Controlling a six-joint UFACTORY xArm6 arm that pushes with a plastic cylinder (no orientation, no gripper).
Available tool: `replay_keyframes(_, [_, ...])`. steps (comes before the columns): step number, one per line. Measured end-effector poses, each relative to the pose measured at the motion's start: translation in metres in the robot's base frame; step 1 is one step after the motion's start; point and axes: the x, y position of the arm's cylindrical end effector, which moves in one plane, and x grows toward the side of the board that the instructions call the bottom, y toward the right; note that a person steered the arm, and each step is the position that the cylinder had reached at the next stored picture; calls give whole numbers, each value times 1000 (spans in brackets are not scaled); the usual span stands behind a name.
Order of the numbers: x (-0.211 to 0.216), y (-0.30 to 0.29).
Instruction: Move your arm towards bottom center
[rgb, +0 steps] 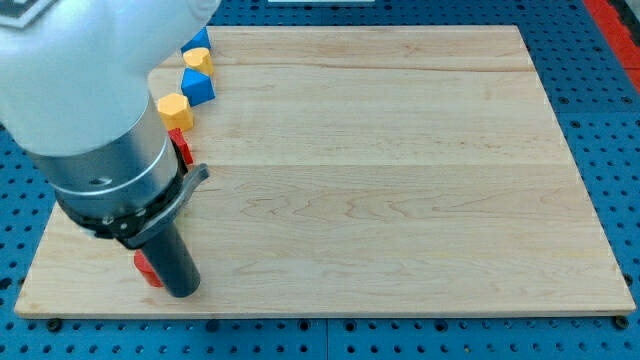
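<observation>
My tip (181, 292) sits near the board's (400, 180) bottom-left corner, well off to the view's left of bottom center. No claw here, just a bare rod, so nothing to open, close or hold.

A red block (148, 269) touches the rod on its left side at the view's bottom (mostly hidden, shape unclear). Another red block (182, 148) peeks out above the tip, beside the arm housing (90, 110).

Further toward the view's top from the tip:
- yellow hexagonal block (174, 109)
- blue block (198, 87)
- yellow block (198, 59)
- second blue block (197, 41)
</observation>
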Motion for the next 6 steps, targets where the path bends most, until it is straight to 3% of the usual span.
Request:
replay_keyframes(3, [-13, -22])
replay_keyframes(6, [-8, 132])
